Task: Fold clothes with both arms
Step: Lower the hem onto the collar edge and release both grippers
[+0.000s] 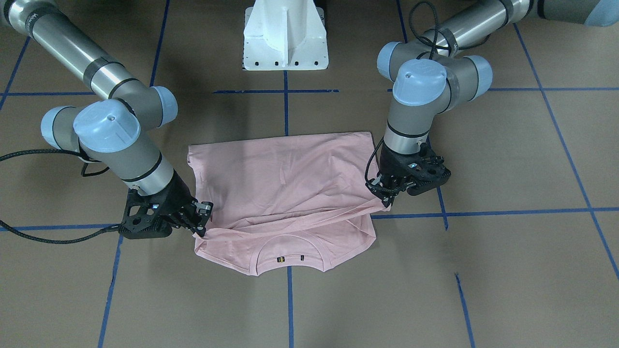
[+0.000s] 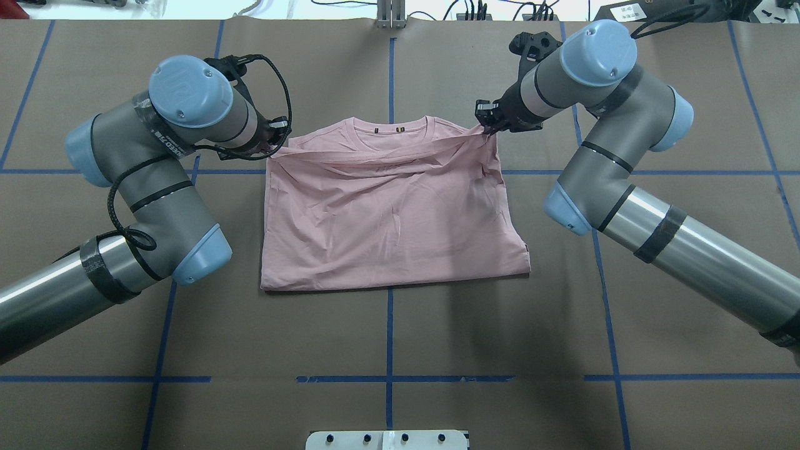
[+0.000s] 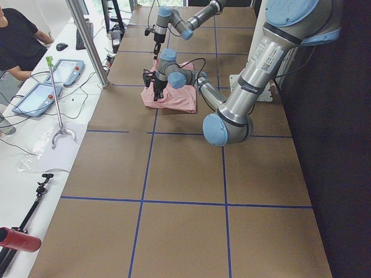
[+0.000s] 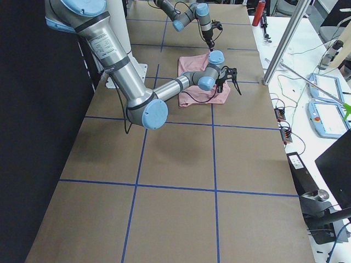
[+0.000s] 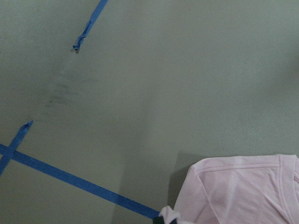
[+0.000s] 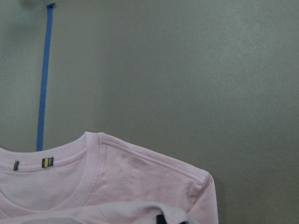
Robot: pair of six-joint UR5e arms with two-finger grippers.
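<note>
The pale pink T-shirt (image 1: 285, 179) (image 2: 387, 219) lies on the brown table with its ribbed collar (image 1: 290, 253) (image 2: 390, 128) on the side away from the robot's base. Its lower part is doubled over the body, and the drawn-up edge runs just short of the collar. My left gripper (image 1: 385, 195) (image 2: 279, 134) is shut on one corner of that edge. The right gripper (image 1: 200, 231) (image 2: 485, 127) pinches the other corner, shut. In the left wrist view only a shirt shoulder (image 5: 243, 191) shows; the right wrist view shows collar and shoulder (image 6: 131, 182).
The white pedestal base (image 1: 285, 38) (image 2: 387, 439) stands at the robot's side of the table. Blue tape lines (image 2: 390, 325) cross the brown surface. A side bench with teach pendants (image 3: 35, 98) (image 4: 329, 118) and a person (image 3: 17, 40) lies beyond the far edge.
</note>
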